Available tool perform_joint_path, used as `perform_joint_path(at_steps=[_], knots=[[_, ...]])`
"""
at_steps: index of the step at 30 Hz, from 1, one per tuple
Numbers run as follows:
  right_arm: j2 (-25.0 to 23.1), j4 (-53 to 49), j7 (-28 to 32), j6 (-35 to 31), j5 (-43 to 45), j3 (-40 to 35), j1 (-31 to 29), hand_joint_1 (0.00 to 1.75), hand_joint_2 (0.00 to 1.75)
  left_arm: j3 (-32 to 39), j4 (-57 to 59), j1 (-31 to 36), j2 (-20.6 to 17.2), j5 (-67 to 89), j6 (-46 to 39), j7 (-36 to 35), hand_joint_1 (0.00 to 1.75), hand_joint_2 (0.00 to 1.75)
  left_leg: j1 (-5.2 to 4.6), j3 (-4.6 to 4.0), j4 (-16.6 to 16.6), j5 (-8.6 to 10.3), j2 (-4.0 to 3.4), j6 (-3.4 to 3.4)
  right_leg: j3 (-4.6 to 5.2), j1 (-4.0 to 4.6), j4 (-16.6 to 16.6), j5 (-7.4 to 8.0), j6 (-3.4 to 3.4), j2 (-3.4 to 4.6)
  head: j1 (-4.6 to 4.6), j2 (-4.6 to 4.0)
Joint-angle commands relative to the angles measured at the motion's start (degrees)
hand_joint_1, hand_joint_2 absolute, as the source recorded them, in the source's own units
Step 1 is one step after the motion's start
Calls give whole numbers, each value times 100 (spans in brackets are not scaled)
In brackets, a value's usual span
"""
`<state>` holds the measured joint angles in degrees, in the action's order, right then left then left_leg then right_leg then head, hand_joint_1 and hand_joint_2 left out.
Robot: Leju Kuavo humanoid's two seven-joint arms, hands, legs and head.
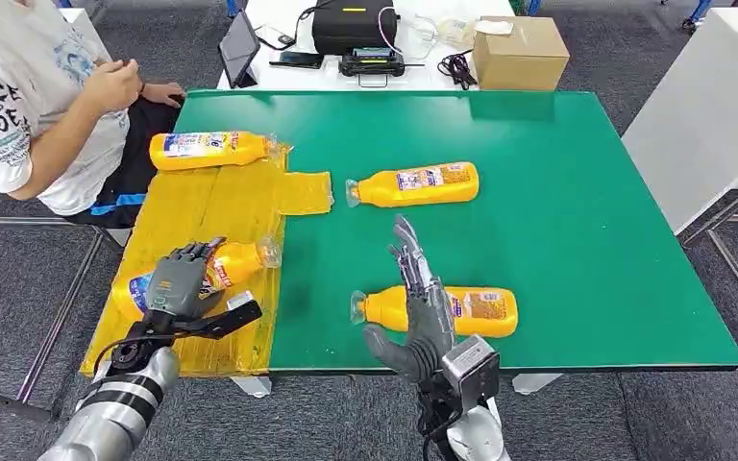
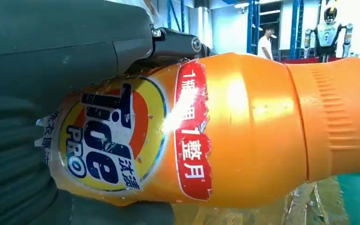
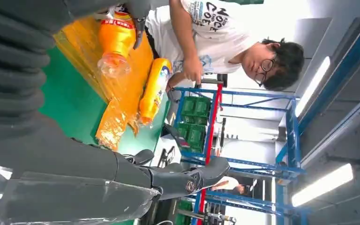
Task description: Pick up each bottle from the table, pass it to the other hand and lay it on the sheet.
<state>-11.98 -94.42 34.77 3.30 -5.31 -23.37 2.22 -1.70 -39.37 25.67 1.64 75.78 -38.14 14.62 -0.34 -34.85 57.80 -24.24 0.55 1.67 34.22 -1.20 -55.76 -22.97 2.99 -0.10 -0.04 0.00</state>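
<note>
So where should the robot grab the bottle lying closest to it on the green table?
Likely around the fat middle of the near bottle, coming down from above. It lies flat on its side on the table, cap end pointing left, so the label part is widest. The right hand hangs over it.

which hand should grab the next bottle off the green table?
Right. The right hand is empty with fingers spread, directly over the near bottle on the green table. The left hand grips a bottle over the yellow sheet, so it probably has to lay that down first.
</note>
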Motion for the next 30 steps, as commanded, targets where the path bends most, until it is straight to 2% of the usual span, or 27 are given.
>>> perform_joint_path(at_steps=[1, 7, 13, 14, 15, 16, 18, 21, 25, 30], knots=[[84, 295, -16, 7, 15, 46, -136, 0, 175, 89, 566, 225, 40, -12, 70, -19, 175, 175, 12, 25, -1, -10, -5, -12, -27, 13, 6, -7, -15, 1, 0, 0], [71, 402, -67, 42, -25, 24, -163, 0, 175, 101, 855, 409, 45, -128, 442, -24, 175, 175, 16, 33, 1, -14, -6, -14, -38, 17, 8, -9, -18, 2, 0, 0], [49, 512, -142, 73, -33, 61, -182, 0, 175, -204, 1176, 531, 33, 212, 821, -198, 175, 175, 14, 35, -5, -8, -5, -14, -41, 15, 11, -5, -18, 2, 0, 0], [44, 540, -155, 85, -31, 72, -188, 0, 175, -191, 1210, 539, 31, 151, 956, -171, 169, 175, 6, 30, -6, -4, -3, -8, -32, 6, 8, -2, -10, 2, 0, 0], [30, 579, -170, 104, -21, 90, -193, 0, 175, -189, 1269, 562, 19, 89, 1169, -139, 94, 175, 13, 42, -7, -8, -7, -14, -45, 14, 12, -4, -18, 3, 0, 0], [19, 606, -178, 117, -16, 99, -197, 0, 175, -125, 1306, 571, 30, -57, 1364, -43, 26, 175, 15, 43, -3, -10, -8, -16, -46, 16, 10, -6, -19, 4, 0, 0], [13, 625, -178, 116, -16, 100, -202, 0, 175, -117, 1307, 567, 24, -84, 1383, -15, 26, 175, 8, 41, -6, -4, -7, -10, -42, 8, 9, -2, -12, 4, 0, 0], [18, 719, -300, 199, 13, 105, -232, 0, 175, -153, 1393, 533, -25, -184, 1792, 53, 0, 175, 10, 44, -5, -7, -16, -11, -43, 11, 10, -1, -13, 12, 0, 0], [-5, 880, -292, 204, 10, 150, -296, 0, 175, -190, 1600, 518, -99, -287, 2273, 112, 0, 175, 12, 69, -13, -10, -27, -14, -69, 13, 17, 0, -19, 24, 0, 0], [-28, 919, -328, 213, 50, 192, -288, 0, 175, -276, 1611, 443, -84, -323, 2337, 181, 0, 175, 3, 85, -15, -6, -17, -9, -85, 4, 13, -1, -12, 16, 0, 0]])
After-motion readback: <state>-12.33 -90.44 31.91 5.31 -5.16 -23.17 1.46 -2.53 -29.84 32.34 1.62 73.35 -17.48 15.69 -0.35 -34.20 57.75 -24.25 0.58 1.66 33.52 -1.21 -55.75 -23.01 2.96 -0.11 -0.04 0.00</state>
